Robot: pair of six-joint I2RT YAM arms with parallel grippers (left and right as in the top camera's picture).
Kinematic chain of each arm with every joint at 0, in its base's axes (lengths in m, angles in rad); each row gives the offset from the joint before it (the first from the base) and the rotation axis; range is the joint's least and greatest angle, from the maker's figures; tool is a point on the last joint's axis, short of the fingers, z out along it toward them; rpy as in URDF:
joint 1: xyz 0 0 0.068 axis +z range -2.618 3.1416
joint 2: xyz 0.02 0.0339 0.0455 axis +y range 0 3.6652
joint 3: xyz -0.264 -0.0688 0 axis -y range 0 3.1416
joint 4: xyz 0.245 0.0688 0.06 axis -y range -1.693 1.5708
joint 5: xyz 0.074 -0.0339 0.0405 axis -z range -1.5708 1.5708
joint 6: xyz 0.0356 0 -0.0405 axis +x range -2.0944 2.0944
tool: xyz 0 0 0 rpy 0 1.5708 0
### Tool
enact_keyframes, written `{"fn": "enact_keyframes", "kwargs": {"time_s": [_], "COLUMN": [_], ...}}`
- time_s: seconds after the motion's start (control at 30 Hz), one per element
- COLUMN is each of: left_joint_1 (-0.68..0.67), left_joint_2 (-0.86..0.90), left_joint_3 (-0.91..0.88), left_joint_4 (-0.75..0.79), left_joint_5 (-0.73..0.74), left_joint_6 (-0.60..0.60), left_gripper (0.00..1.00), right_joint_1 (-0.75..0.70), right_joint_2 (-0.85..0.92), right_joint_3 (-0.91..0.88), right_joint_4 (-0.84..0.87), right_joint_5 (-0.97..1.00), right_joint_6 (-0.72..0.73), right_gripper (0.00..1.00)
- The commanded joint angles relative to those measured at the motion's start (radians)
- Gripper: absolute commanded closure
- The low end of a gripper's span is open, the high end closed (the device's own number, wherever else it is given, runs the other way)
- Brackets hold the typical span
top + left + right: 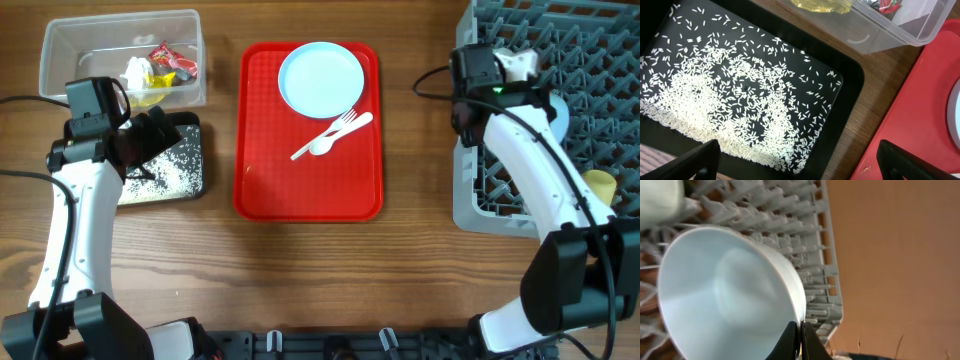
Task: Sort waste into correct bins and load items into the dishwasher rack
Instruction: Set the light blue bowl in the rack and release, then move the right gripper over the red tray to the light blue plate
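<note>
R jaws tight on bowl (pixel 725 305) rim

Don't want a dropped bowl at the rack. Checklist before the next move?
1. Right gripper pinching the bowl rim: ok.
2. Bowl over the dishwasher rack: ok.
3. Bowl seated in the rack: cannot tell.
4. Left gripper open, empty, above the black tray: ok.
5. Plate, fork, spoon loaded: not ok, all on the red tray.

Pale blue bowl (pixel 730 305), tilted in grey rack (pixel 771 204); rice grains (pixel 730 110) — scattered in black tray (pixel 852 85)
</note>
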Motion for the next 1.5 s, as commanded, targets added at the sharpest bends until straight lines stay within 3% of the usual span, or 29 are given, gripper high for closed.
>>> {"fn": "enact_keyframes", "kwargs": {"time_s": [0.0,0.23,0.4,0.47,0.57,0.97,1.13,1.27,1.4,1.47], "left_joint_1": [0.002,0.002,0.002,0.002,0.002,0.002,0.002,0.002,0.002,0.002], "left_joint_2": [0.008,0.008,0.008,0.008,0.008,0.008,0.008,0.008,0.008,0.008], "left_joint_3": [0.001,0.001,0.001,0.001,0.001,0.001,0.001,0.001,0.001,0.001], "left_joint_4": [0.002,0.003,0.003,0.003,0.003,0.002,0.002,0.003,-0.001,-0.007], "left_joint_5": [0.012,0.012,0.012,0.012,0.012,0.013,0.021,0.02,0.024,0.028], "left_joint_6": [-0.009,-0.009,-0.009,-0.009,-0.009,-0.009,-0.008,-0.008,-0.009,-0.009], "left_gripper": [0.0,0.0,0.0,0.0,0.0,0.0,0.0,0.0,0.0,0.0], "right_joint_1": [0.059,0.112,0.14,0.156,0.171,0.178,0.178,0.178,0.181,0.195], "right_joint_2": [0.013,0.013,0.013,0.013,0.013,-0.009,-0.035,-0.039,-0.04,-0.024], "right_joint_3": [-0.001,-0.001,-0.001,-0.001,-0.001,0.084,0.235,0.364,0.403,0.402], "right_joint_4": [0.002,-0.005,-0.022,-0.032,-0.04,-0.097,-0.156,-0.152,0.018,0.088], "right_joint_5": [-0.107,-0.201,-0.354,-0.429,-0.524,-0.611,-0.89,-1.231,-1.569,-1.531], "right_joint_6": [-0.013,-0.014,-0.013,-0.017,-0.041,0.024,0.024,0.012,0.025,0.081], "right_gripper": [0.96,0.93,0.78,0.67,0.6,0.47,0.46,0.37,0.35,0.35]}}
